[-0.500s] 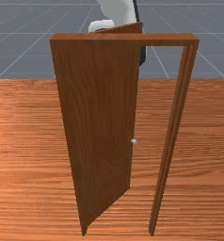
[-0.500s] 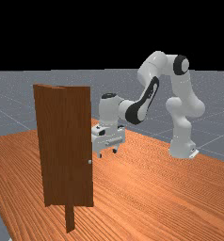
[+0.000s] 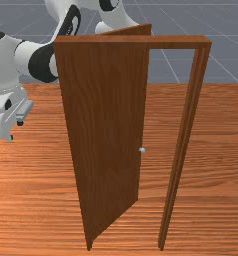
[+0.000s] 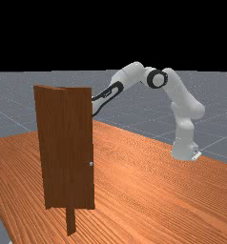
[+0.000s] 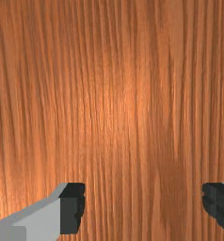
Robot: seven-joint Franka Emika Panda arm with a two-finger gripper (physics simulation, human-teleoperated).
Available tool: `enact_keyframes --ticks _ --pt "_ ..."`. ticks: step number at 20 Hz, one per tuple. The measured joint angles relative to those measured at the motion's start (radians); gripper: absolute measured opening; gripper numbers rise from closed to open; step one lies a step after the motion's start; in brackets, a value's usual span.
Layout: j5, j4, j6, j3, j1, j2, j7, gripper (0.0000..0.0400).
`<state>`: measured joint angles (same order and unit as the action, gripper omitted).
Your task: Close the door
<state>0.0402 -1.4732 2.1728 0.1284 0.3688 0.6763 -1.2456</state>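
- Your end effector [image 3: 15, 130] was wide open and held nothing.
- The door [image 3: 106, 125] stood upright and ajar, to the front view's right of the end effector; its knob [image 3: 142, 149] edge likely needed a push toward the front camera, into the door frame [image 3: 182, 145].
- Your arm [image 4: 106, 97] had swung toward the front view's left; the door had not moved.

From here I see matt, grained wood on the door [image 3: 103, 125] and frame [image 3: 178, 42]. The table [image 3: 216, 175] looks like glossier wood, the knob [image 3: 142, 150] smooth.
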Motion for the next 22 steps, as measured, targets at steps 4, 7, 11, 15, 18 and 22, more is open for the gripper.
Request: enact_keyframes --ticks 4,7,11,15,18,22 --pt "0.005 -0.008 -0.002 -0.007 0.002 -0.005 -0.012 0.0396" --pt "-0.033 -0.175 0.069 -0.043 -0.054 -0.104 -0.055 0.0400" --pt "-0.066 -0.319 0.118 -0.083 -0.204 -0.196 0.101 0.0400" --pt "-0.125 -0.274 0.092 -0.045 -0.288 -0.171 0.291 0.0400" --pt "-0.066 -0.061 -0.007 -0.076 -0.264 -0.046 0.249 0.0400" --pt "-0.064 0.465 -0.306 -0.079 -0.263 0.241 0.250 0.0400"
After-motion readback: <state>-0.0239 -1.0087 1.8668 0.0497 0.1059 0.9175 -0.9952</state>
